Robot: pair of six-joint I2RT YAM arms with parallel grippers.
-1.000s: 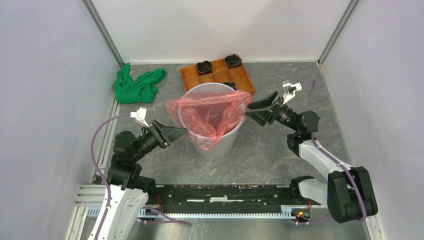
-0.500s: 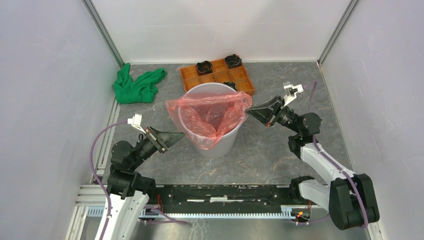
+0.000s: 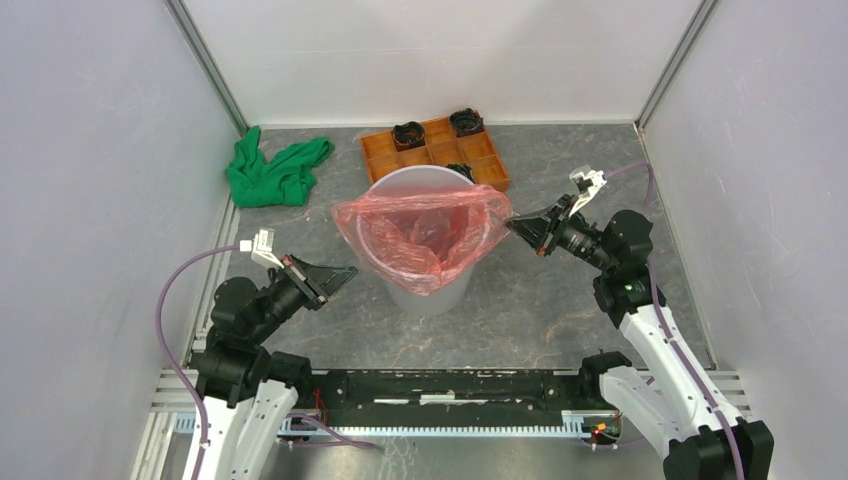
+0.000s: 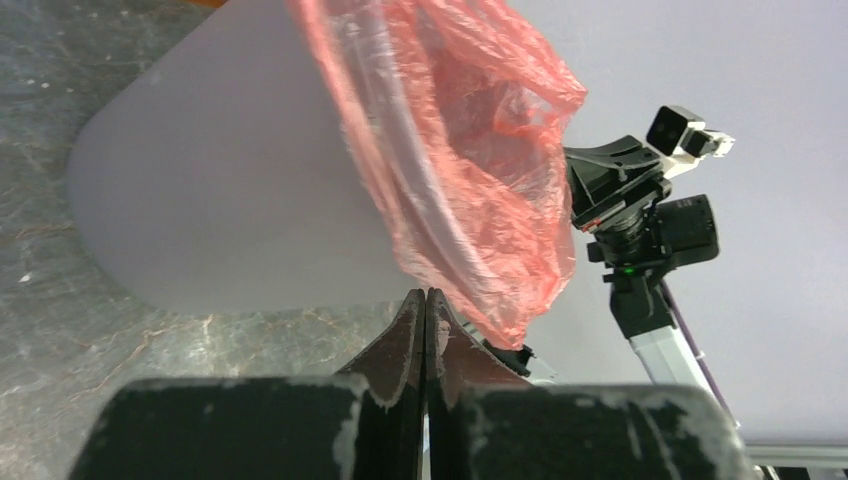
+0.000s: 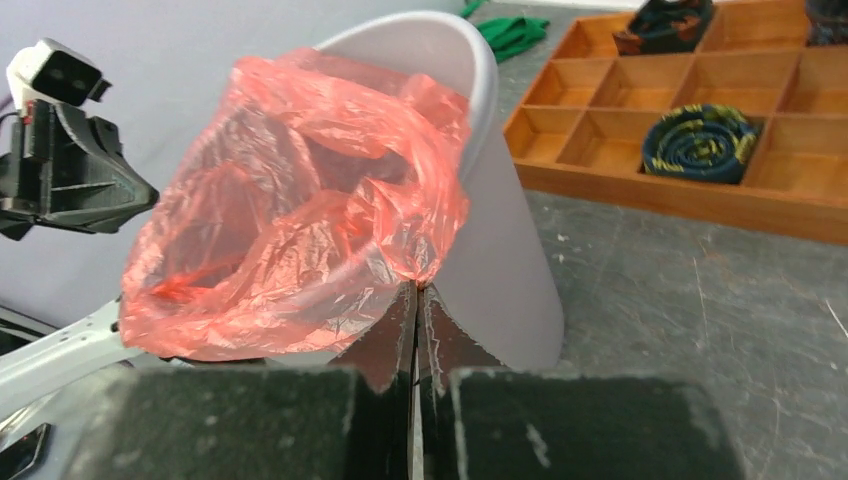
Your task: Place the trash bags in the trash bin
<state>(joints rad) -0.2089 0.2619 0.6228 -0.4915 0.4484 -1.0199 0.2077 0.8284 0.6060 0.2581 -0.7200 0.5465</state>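
Bag point(image 3: 420, 228) is draping over bin point(image 3: 452, 290) on grey marbled table point(image 3: 540, 310), white walls point(image 3: 80, 200) enclosing.
Bin is standing upright, mouth up; left gripper point(image 3: 348, 271) closed empty, right gripper point(image 3: 513, 224) pinching bag edge.

I see my right gripper point(image 5: 416, 292) with its fingers pressed together just beside the trash bin point(image 5: 500, 260) wall. Its tips meet the trash bag point(image 5: 300, 230) draped over the bin's rim. The orange tray point(image 5: 640, 195) lies beyond the bin.

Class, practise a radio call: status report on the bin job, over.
Left claw shut, empty, short of the trash bin. Right claw shut at the trash bag edge, pinch unclear. Bag draped over the rim, sagging inside. Nothing blocking.
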